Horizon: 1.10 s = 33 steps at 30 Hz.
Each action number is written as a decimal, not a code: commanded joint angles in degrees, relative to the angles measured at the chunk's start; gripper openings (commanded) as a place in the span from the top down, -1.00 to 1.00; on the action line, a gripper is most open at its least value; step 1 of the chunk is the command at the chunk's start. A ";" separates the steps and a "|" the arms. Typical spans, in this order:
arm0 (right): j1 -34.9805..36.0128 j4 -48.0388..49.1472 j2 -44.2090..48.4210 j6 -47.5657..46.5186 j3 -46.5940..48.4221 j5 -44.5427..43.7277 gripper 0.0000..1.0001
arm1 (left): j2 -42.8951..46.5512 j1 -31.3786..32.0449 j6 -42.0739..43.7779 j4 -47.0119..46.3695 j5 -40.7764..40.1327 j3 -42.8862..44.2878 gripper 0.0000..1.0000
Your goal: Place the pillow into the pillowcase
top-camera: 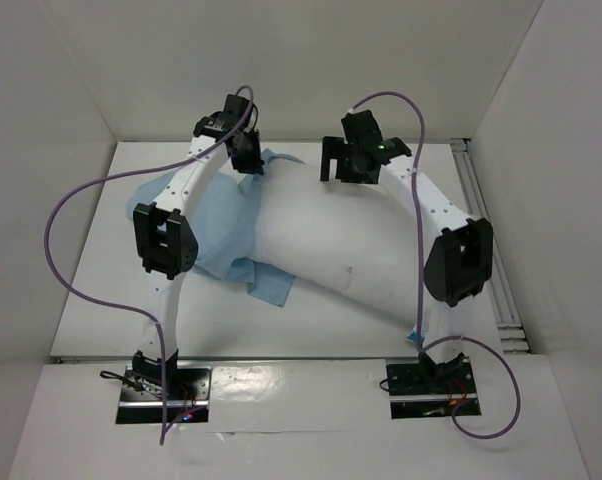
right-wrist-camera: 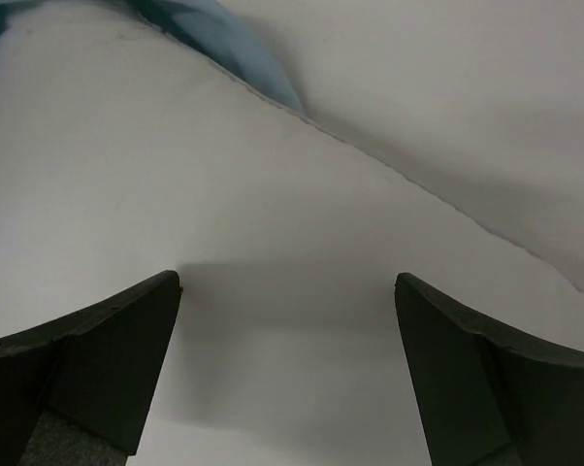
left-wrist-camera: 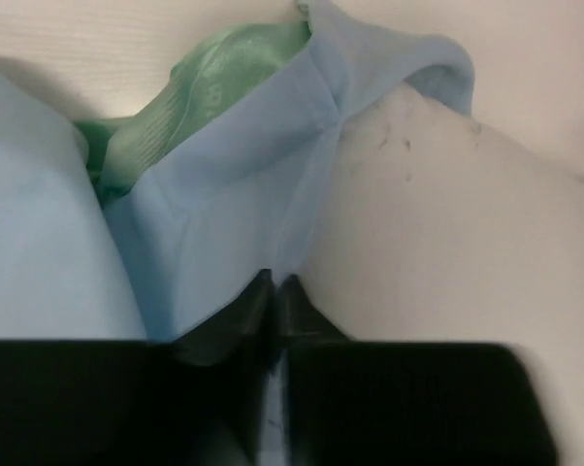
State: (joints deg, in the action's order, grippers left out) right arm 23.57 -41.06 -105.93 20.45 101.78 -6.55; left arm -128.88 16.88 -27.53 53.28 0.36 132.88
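Left wrist: left gripper (left-wrist-camera: 275, 288) pinches pillowcase (left-wrist-camera: 224, 214) edge.

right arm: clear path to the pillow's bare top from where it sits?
Probably yes. The right gripper is open directly over the pillow, with nothing between its fingers and the bare white surface. The pillowcase covers only the left end, where the left gripper pinches it.

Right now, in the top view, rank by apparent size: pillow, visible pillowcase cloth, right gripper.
1. pillow.
2. pillowcase, exposed part only; the left arm hides some.
3. right gripper, smallest even though it sits nearer the camera.
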 commanded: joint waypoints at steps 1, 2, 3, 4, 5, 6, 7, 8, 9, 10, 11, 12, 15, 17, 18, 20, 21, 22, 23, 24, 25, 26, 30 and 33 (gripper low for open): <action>-0.37 -2.71 -6.71 -4.10 5.35 7.40 -0.97 | -2.34 0.25 0.11 -2.38 3.41 3.61 0.78; -0.37 -3.23 -7.96 -4.71 6.14 9.60 -0.90 | -2.34 0.25 0.11 -3.78 5.25 3.61 1.00; -0.37 -3.24 -9.02 -5.93 6.67 12.41 -0.77 | -2.34 0.25 0.11 -4.40 5.87 3.61 1.00; -0.37 -3.24 -9.81 -5.95 6.68 17.05 -0.55 | -2.34 0.25 0.11 -4.41 6.40 3.61 1.00; -0.37 -2.54 -9.82 -5.95 5.46 18.66 0.22 | -2.34 0.25 0.11 -5.37 7.10 3.61 1.00; 0.15 -1.75 -9.30 -5.95 2.84 20.33 0.69 | -2.34 0.25 0.11 -6.42 8.50 4.14 1.00; 0.16 -0.87 -8.42 -5.95 1.25 21.30 1.00 | -1.65 0.25 0.11 -6.43 9.47 4.14 1.00; 0.68 1.57 -5.37 -5.95 -0.68 22.18 1.00 | -1.64 0.25 0.11 -7.13 10.61 4.14 1.00; 1.21 2.55 -3.43 -5.95 -4.18 22.19 1.00 | -0.94 0.25 0.11 -7.13 12.28 4.14 1.00; 2.60 3.35 -1.41 -5.25 -5.61 21.41 1.00 | -0.15 0.25 0.80 -7.13 13.08 4.14 1.00; 3.49 4.14 2.53 -4.46 -6.84 19.22 1.00 | 0.38 0.25 1.42 -7.13 13.78 4.14 1.00; 4.19 4.67 4.22 -4.45 -8.42 17.81 1.00 | 0.99 0.78 1.95 -7.13 15.44 4.14 1.00; 6.21 4.15 8.62 -1.64 -8.96 13.67 1.00 | 3.89 0.78 2.57 -7.13 17.56 2.48 1.00; 8.06 4.67 10.21 0.28 -9.58 10.44 1.00 | 6.08 2.44 2.57 -6.61 20.20 1.78 1.00; 8.76 4.67 11.00 0.90 -9.58 9.46 1.00 | 6.71 3.06 3.09 -6.61 21.16 1.07 1.00; 10.70 5.20 11.01 2.75 -7.83 7.26 1.00 | 7.24 4.82 3.10 -5.74 22.49 1.07 1.00; 10.70 5.20 10.31 3.45 -7.21 5.51 1.00 | 8.11 6.83 3.62 -5.73 22.49 1.07 1.00; 11.49 5.81 10.30 4.24 -7.21 4.71 1.00 | 8.99 7.72 3.62 -5.73 24.32 1.59 1.00; 11.50 6.60 9.70 5.38 -7.21 4.70 1.00 | 9.52 9.29 3.62 -5.21 25.29 1.59 1.00; 11.50 7.13 9.69 6.18 -7.21 3.66 1.00 | 10.05 10.00 2.75 -5.20 26.43 1.59 1.00; 11.50 8.52 9.17 6.97 -7.21 2.86 1.00 | 11.18 10.53 2.22 -5.20 28.88 1.59 1.00; 11.50 9.23 9.16 7.67 -8.60 2.33 1.00 | 11.80 11.06 2.22 -5.72 30.21 1.59 1.00; 9.48 16.44 12.49 12.76 -15.37 0.31 1.00 | 16.37 11.77 -2.69 -10.88 34.09 -6.91 1.00; 8.16 19.43 15.66 15.66 -20.47 -2.67 1.00 | 16.21 11.77 -3.67 -10.66 27.25 -12.03 1.00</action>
State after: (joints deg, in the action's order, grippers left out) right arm 33.01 -30.76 -94.26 30.41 84.27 -5.85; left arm -114.78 28.10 -27.59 45.32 25.28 122.98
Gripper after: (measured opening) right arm 0.025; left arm 0.027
